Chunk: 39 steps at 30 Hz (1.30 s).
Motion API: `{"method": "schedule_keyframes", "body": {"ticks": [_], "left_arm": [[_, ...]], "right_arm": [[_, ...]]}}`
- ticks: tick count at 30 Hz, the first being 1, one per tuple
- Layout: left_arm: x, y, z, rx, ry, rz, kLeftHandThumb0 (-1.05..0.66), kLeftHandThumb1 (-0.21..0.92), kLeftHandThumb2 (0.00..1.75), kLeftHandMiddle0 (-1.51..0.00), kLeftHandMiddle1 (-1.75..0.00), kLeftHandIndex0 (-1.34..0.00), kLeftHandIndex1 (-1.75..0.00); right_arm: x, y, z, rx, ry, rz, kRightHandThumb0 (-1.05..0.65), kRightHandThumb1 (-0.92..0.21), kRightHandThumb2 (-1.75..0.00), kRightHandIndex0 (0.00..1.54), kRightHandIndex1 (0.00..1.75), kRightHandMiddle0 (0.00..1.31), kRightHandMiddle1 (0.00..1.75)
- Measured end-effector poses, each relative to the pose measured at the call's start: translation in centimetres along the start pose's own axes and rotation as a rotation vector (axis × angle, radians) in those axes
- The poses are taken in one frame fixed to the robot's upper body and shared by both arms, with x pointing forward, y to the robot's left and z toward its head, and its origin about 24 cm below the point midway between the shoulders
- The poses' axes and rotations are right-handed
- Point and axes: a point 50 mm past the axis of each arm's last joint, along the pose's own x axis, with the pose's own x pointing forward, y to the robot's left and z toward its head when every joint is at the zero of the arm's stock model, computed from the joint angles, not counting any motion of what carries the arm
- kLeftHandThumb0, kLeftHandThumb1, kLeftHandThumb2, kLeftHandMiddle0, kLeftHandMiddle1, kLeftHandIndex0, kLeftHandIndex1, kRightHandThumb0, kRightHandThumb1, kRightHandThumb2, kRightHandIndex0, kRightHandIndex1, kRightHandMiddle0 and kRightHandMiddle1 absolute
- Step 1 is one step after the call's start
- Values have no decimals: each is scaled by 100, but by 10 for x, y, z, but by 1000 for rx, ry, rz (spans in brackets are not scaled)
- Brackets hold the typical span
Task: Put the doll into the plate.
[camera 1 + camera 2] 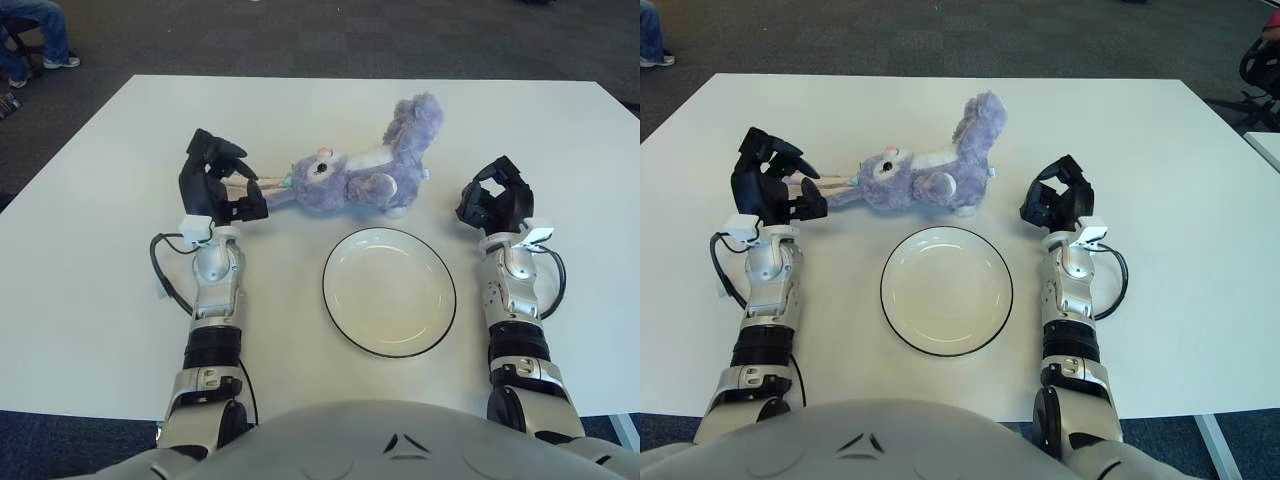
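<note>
- The doll [355, 177], a purple plush rabbit with a paler front, is seen lying on its side on the white desk [90, 300], its head toward the robot's left and its feet raised at the far right end.
- Its long ears are stretched out leftward, and their tips lie below the left robot hand [215, 185].
- The left robot hand is shown at the doll's left end, with its dark fingers [250, 208] curled above the ear tips.
- The plate [335, 300], white with a dark rim, is placed on the desk just in front of the doll, nearer the robot, and nothing is held in it.
- The doll is kept outside the plate, close to its far rim.
- The right robot hand [495, 197] is seen to the right of the doll and plate, apart from both, with its fingers curled loosely and nothing grasped.
- A person's legs [35, 35] are visible on the carpet beyond the desk's far left corner.
</note>
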Motion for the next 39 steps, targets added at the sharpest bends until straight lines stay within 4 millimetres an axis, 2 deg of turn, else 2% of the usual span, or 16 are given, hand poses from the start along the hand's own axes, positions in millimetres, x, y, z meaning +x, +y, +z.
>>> {"method": "schedule_keyframes", "body": {"ticks": [2, 4, 9, 18, 20, 21, 22, 23, 24, 25, 27, 28, 29, 33, 36, 39], "left_arm": [[1, 1, 0, 17, -5, -15, -1, 4, 160, -75, -175, -70, -165], [1, 3, 0, 42, -8, -35, -1, 10, 155, -69, -175, -65, -170], [4, 6, 0, 111, -9, -86, -1, 17, 149, -61, -175, -60, -174], [16, 6, 4, 296, -20, -251, -1, 29, 135, -52, -175, -51, -175], [19, 6, 5, 360, -29, -294, -1, 39, 124, -45, -175, -44, -174], [20, 5, 7, 407, -39, -324, 8, 42, 119, -44, -175, -34, -167], [22, 5, 8, 444, -47, -347, 21, 42, 120, -47, -175, -25, -157], [23, 5, 9, 477, -56, -366, -14, 54, 102, -44, -165, -16, -147], [25, 5, 10, 520, -64, -387, -27, 61, 92, -43, -161, -14, -143], [26, 5, 10, 546, -70, -400, -46, 72, 76, -39, -149, -9, -135], [28, 6, 12, 626, -85, -431, -70, 84, 58, -31, -119, -4, -119], [28, 6, 12, 654, -90, -439, -73, 85, 56, -30, -114, -3, -116], [29, 7, 13, 685, -97, -449, -80, 88, 53, -27, -100, -2, -110], [32, 8, 14, 789, -125, -475, -94, 91, 51, -24, -65, 0, -91], [37, 8, 16, 850, -148, -493, -100, 92, 53, -22, -49, 0, -72], [41, 7, 20, 882, -171, -505, -103, 92, 54, -21, -42, 0, -55]], "right_arm": [[0, 0, 0, 0, 0, 0, -50, -28, -136, 126, 175, 65, 175], [0, 1, 0, 0, 0, 1, -50, -28, -136, 126, 175, 65, 175], [0, 1, 0, 0, 0, 0, -50, -28, -136, 126, 175, 65, 175], [-1, 2, 0, -1, 3, 0, -50, -28, -136, 126, 175, 64, 175], [-1, 2, 0, -1, 4, 1, -50, -28, -136, 126, 175, 64, 175], [-1, 2, 0, -1, 5, 1, -50, -28, -136, 126, 175, 64, 175], [-1, 2, 0, -1, 6, 2, -50, -28, -136, 127, 175, 64, 175], [-1, 3, 0, -1, 6, 4, -50, -28, -136, 127, 175, 64, 175], [-1, 3, 0, -1, 7, 5, -50, -28, -136, 127, 175, 64, 175], [-1, 3, 0, -1, 7, 6, -50, -28, -136, 127, 175, 64, 175], [-1, 4, 0, 0, 7, 7, -50, -28, -136, 127, 175, 64, 175], [-1, 4, 0, 0, 7, 7, -50, -28, -136, 127, 175, 64, 175], [-1, 4, 0, 0, 7, 7, -50, -28, -136, 127, 175, 64, 175], [-1, 4, -1, 0, 8, 6, -50, -28, -136, 127, 175, 64, 175], [-1, 4, -1, 0, 12, 6, -50, -28, -136, 127, 175, 64, 175], [-1, 4, -1, 0, 14, 7, -50, -28, -136, 127, 175, 64, 175]]}}
